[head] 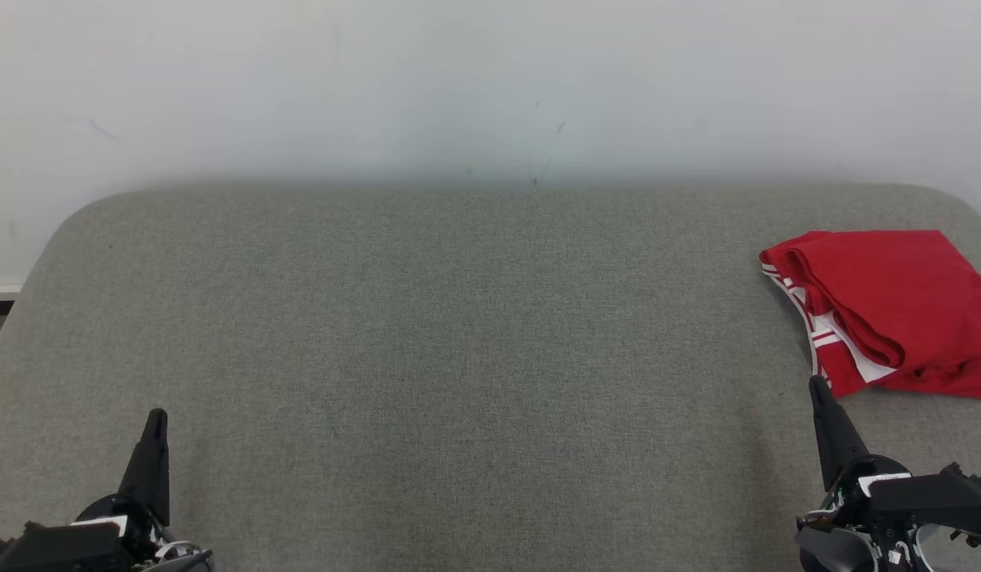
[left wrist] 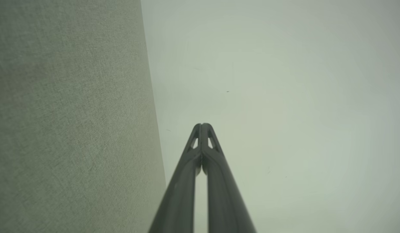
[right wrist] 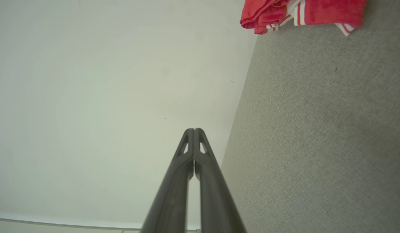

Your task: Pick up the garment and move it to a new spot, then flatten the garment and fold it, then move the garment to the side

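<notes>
We find the garment (head: 887, 310) lying on the table (head: 458, 334) at its right side, toward the back, with the wall (head: 458, 79) standing behind the table's far edge. Our left gripper (head: 156, 415) sits over the near left of the table, and our right gripper (head: 814, 383) over the near right, before the garment and apart from it.

Grey fabric surface (head: 426, 334) – plain white wall (head: 458, 79) behind.
</notes>
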Controlling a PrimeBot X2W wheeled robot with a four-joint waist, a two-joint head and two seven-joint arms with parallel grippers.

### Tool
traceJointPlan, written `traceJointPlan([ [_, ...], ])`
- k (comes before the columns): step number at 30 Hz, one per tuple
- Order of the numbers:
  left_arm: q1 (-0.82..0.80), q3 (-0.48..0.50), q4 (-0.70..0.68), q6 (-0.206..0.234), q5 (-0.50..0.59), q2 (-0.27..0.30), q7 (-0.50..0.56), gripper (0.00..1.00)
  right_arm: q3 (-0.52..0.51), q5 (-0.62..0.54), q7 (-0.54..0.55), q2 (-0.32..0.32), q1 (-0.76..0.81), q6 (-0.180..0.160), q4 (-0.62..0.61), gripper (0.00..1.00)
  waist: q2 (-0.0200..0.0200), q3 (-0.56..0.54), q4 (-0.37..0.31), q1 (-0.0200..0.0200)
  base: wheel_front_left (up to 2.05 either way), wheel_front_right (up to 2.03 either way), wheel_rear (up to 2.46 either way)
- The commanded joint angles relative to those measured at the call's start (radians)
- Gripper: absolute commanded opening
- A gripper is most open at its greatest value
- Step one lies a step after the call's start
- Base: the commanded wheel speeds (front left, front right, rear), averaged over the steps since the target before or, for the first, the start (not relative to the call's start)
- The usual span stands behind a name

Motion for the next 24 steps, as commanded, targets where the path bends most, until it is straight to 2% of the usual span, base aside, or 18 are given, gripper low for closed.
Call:
traceJointPlan([
  [1,-0.014,0.009,0.001,-0.007,-0.023,-0.001,0.008,0.00,-0.005,0.027,0.005,-0.007,0.004,0.000,-0.007,0.00,-0.0001,0.000,0.000,0.0000,0.00,0.00,0.00],
  [6,-0.019,0.018,0.001,-0.012,-0.053,-0.005,0.018,0.00,-0.007,0.054,0.012,-0.008,0.006,0.000,-0.013,0.00,-0.0001,0.001,-0.001,0.0000,0.00,0.00,0.00],
  [24,-0.017,0.016,0.001,-0.010,-0.050,-0.004,0.016,0.00,-0.007,0.051,0.012,-0.007,0.006,0.000,-0.012,0.00,-0.0001,0.001,-0.001,0.0000,0.00,0.00,0.00],
])
